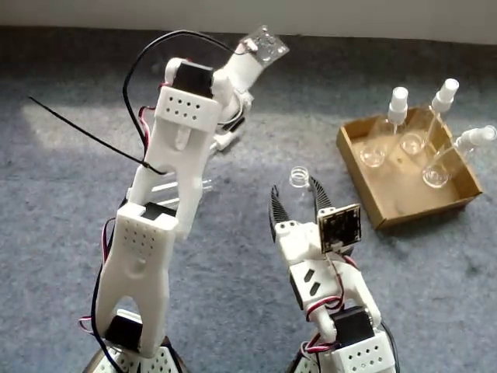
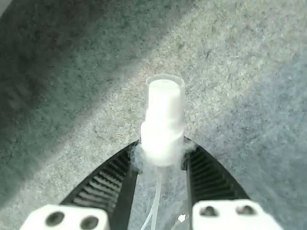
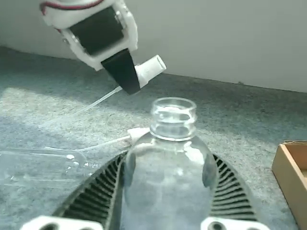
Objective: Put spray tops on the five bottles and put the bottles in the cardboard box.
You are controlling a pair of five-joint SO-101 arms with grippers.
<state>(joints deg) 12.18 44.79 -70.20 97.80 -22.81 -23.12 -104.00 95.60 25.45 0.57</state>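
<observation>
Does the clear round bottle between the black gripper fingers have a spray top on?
No, the clear bottle has an open, bare neck.

The open bottle [image 1: 299, 177] has free air straight above its uncovered neck. The right gripper [image 1: 297, 200] takes up both flanks, clamped on it. A bare strip of carpet [image 1: 334, 165] separates it from the cardboard box [image 1: 359, 183], where three capped bottles [image 1: 411, 142] stand, one just behind the wall facing it. On its other side the left gripper [image 2: 160, 151] hangs about as high, pinching a spray top [image 2: 163, 120]. A lying bottle [image 3: 43, 165] and a loose spray top [image 3: 136, 133] block the carpet there.
</observation>
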